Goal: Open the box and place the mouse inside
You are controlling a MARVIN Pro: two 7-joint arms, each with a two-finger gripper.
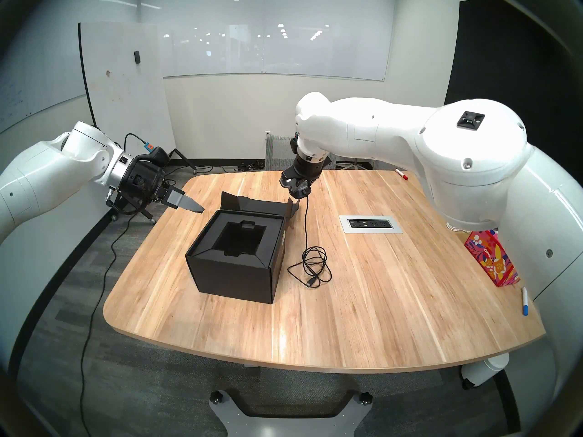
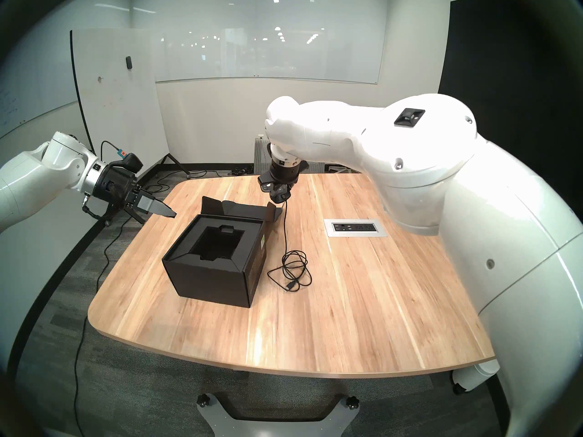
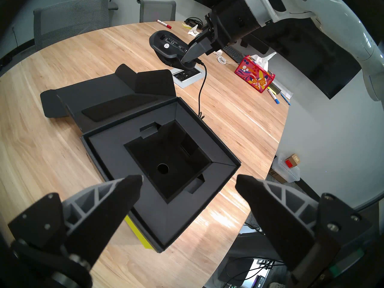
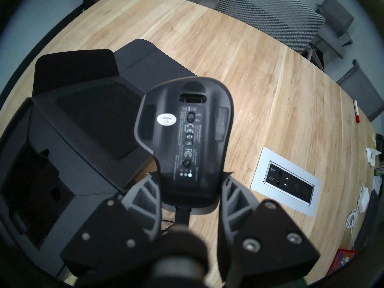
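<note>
The black box (image 1: 233,278) stands open on the left half of the wooden table, its flap lid (image 1: 252,203) folded back and its dark foam recess (image 3: 166,156) empty. My right gripper (image 1: 299,190) hangs above the table just behind the box's right rear corner, shut on the black mouse (image 4: 187,135), whose labelled underside faces the wrist camera. The mouse's cable (image 1: 310,263) drops to a loose coil on the table right of the box. My left gripper (image 3: 189,181) is open and holds nothing, hovering off the box's left rear side (image 1: 189,206).
A silver power outlet panel (image 1: 370,224) is set into the table right of the cable. A red floral tissue box (image 1: 489,256), a blue marker (image 1: 524,300) and a red marker (image 1: 401,174) lie along the right edge. A white charger (image 4: 363,198) sits beyond the panel.
</note>
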